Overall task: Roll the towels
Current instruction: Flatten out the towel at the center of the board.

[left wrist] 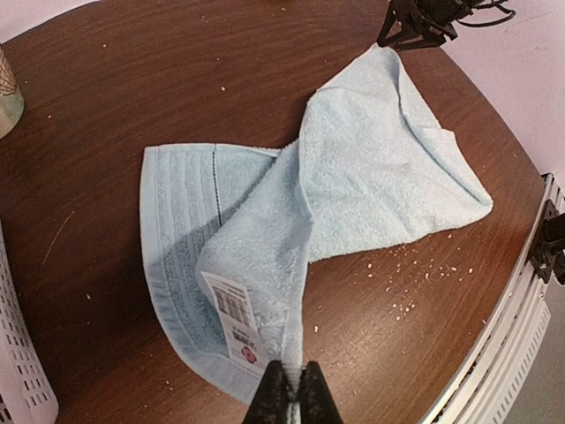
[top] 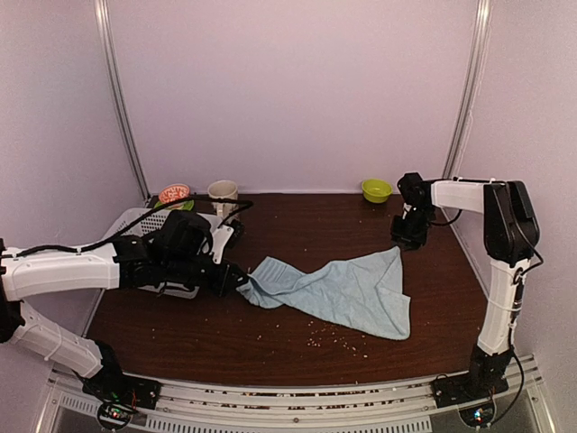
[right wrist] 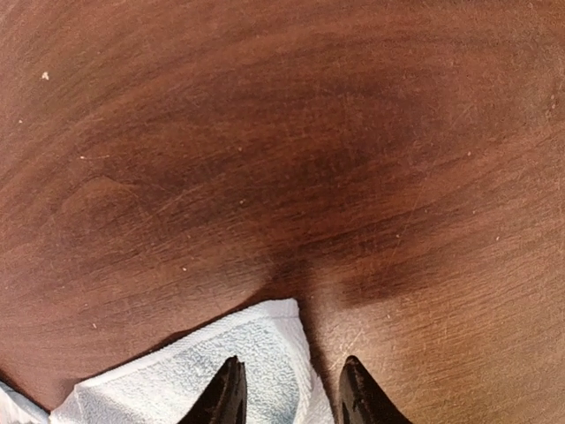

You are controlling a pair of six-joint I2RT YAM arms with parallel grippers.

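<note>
A light blue towel [top: 347,290] lies twisted and partly folded over on the brown table. My left gripper [top: 236,280] is shut on its left corner; the left wrist view shows the jaws [left wrist: 292,395] pinching the towel's edge [left wrist: 300,265] beside a white label [left wrist: 234,318]. My right gripper [top: 410,232] hovers at the towel's far right corner, open. In the right wrist view its fingertips [right wrist: 290,393] straddle the towel corner [right wrist: 256,353] without closing on it. No mint green towel shows.
A white mesh basket [top: 135,224] stands at the left behind my left arm, with a cup [top: 222,191] and a small orange-rimmed bowl [top: 174,193] behind it. A green bowl [top: 376,189] sits at the back right. Crumbs [top: 334,336] lie near the front.
</note>
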